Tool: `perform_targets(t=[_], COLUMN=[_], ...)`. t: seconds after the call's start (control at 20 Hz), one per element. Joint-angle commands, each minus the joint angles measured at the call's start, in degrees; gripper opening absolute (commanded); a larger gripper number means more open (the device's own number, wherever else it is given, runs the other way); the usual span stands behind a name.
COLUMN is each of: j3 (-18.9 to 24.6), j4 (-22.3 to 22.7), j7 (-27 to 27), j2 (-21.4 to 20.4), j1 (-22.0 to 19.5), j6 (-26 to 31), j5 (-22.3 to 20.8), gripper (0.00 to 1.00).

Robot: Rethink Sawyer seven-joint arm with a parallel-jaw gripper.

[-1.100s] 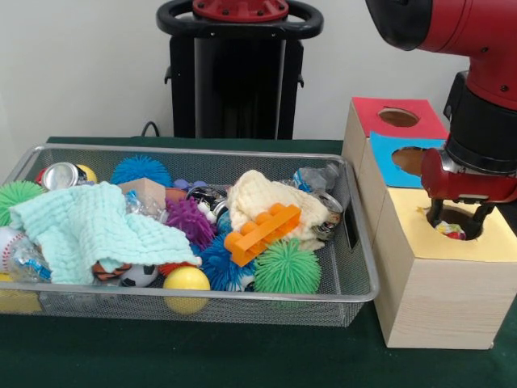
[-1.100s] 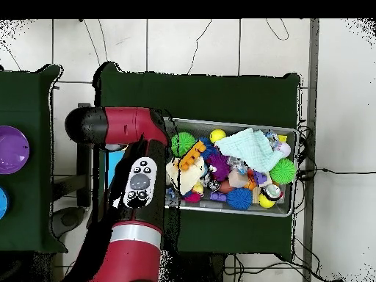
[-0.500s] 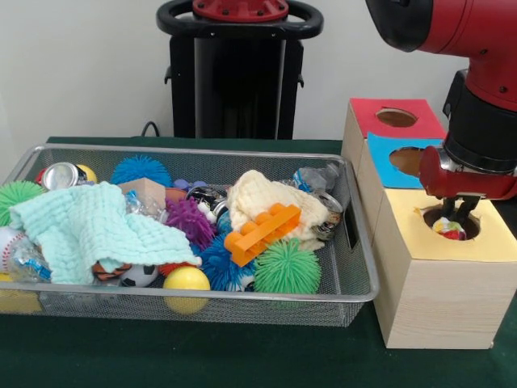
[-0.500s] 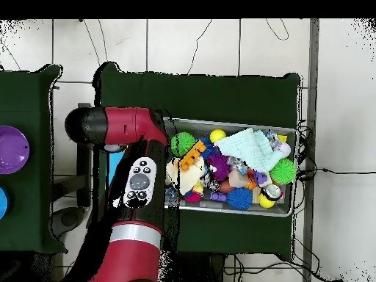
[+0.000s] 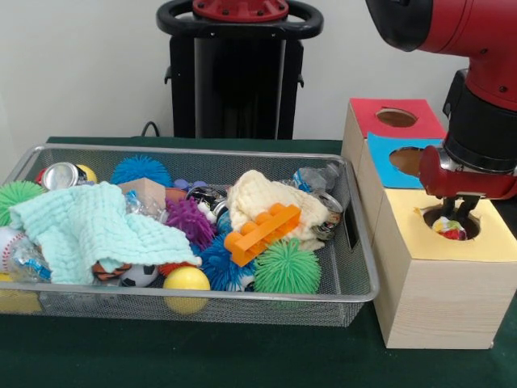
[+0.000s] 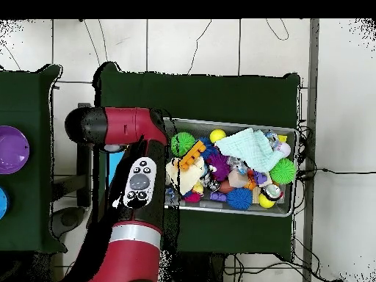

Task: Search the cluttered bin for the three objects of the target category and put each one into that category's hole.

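End effector point(image 5: 455, 210) clenched, fingers nearly together, above small colourful object point(image 5: 450, 230) in yellow-topped box's hole point(image 5: 452, 223).

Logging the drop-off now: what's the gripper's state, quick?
Gripper: over the yellow box's hole; jaws look nearly together, and they are shut.

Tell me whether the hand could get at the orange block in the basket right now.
Probably yes. The orange block lies on top of the pile, on the cream cloth, with nothing over it. The hand is over the yellow box's hole, so it must travel across first.
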Motion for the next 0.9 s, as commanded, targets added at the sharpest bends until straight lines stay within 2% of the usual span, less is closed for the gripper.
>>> perform_targets(t=[0.05, 0.45, 0.9], j3=[2.2, 2.3, 2.1], j4=[6.0, 7.2, 8.0], j7=[6.0, 5.7, 5.8], j2=[-2.4, -5.0, -6.0], j1=[-1.0, -1.0, -0.8], j6=[5.5, 6.8, 7.1], j5=[-2.2, -1.9, -2.5], gripper=[0.00, 0.00, 0.00])
